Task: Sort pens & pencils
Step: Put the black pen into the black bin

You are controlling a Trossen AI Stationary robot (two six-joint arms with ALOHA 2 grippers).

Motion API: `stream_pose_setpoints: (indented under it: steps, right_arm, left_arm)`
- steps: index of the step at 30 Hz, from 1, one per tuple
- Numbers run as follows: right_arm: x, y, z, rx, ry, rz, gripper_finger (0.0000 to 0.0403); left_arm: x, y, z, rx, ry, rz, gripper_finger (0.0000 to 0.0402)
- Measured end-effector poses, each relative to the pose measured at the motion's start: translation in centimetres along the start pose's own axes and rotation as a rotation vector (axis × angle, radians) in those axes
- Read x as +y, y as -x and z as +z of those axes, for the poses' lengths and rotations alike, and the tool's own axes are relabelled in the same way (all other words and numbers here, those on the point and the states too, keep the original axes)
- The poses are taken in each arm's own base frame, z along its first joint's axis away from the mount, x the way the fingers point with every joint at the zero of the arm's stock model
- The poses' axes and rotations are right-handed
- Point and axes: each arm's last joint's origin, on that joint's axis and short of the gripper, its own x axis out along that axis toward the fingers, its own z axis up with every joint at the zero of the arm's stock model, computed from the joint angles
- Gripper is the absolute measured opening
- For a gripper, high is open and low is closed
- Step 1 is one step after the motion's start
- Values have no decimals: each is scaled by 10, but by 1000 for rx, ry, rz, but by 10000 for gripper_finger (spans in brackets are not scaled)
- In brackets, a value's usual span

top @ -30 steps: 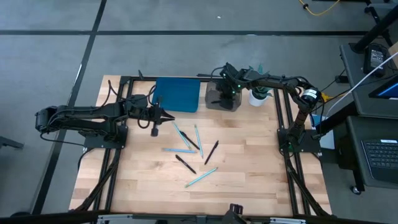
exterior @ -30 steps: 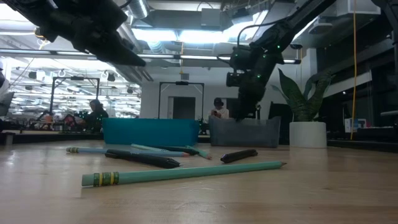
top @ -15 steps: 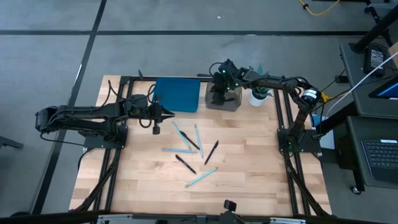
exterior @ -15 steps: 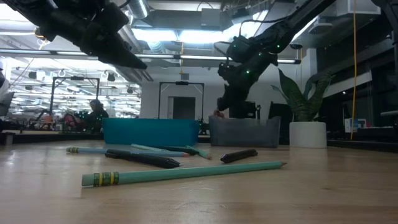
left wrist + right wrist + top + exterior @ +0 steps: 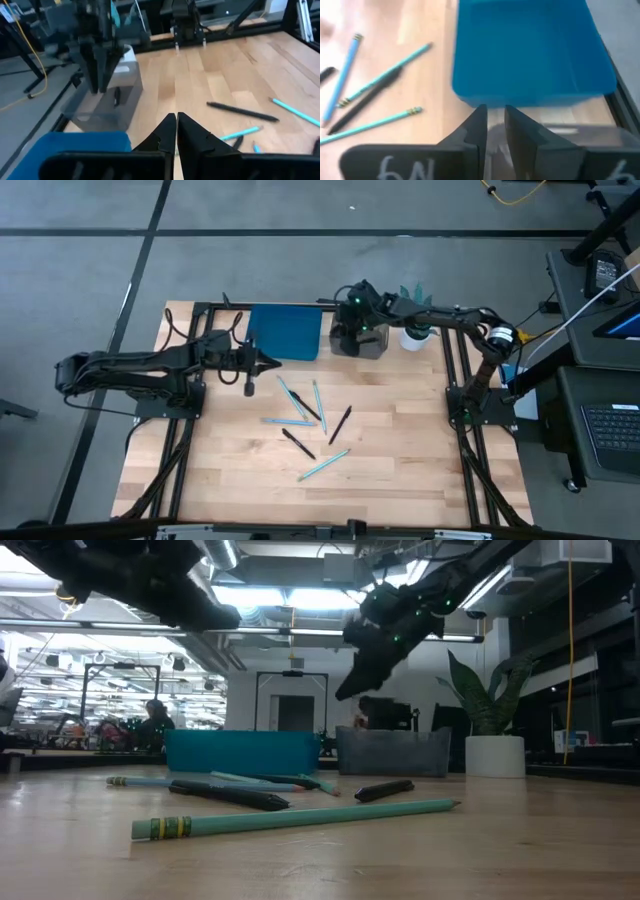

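Note:
Three black pens (image 5: 340,423) and several light-blue pencils (image 5: 323,464) lie flat and scattered on the middle of the wooden table. One more black pen (image 5: 116,96) lies inside the grey bin (image 5: 362,340). My right gripper (image 5: 345,330) hangs in the air over the grey bin's left side, next to the blue bin (image 5: 287,332). Its fingers (image 5: 492,125) stand a narrow gap apart and hold nothing. My left gripper (image 5: 262,363) hovers shut and empty near the blue bin's near-left corner, above the table.
The blue bin (image 5: 530,50) and the grey bin (image 5: 100,105) stand side by side at the far edge. A white plant pot (image 5: 415,335) stands right of the grey bin. Bare wood (image 5: 400,450) lies around the scattered sticks. In the low view a pencil (image 5: 300,817) lies nearest.
My right gripper has risen out of the grey bin and swung toward the table's left, tipping toward the blue bin.

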Motion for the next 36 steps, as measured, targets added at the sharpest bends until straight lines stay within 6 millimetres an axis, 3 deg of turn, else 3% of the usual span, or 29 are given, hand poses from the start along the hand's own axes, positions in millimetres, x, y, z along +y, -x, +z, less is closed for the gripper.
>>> stream_pose_setpoints:
  steps: [8,19,36]
  right_arm:
    - [34,34,20,-37,58,38,24]
    - [92,67,34,-47,145,138,17]
    - [177,53,30,29,277,268,16]
  left_arm:
    - [-5,22,-6,-47,-38,23,2]
    - [-14,53,-25,-178,-5,57,10]
    - [-19,56,-36,-144,75,-13,17]
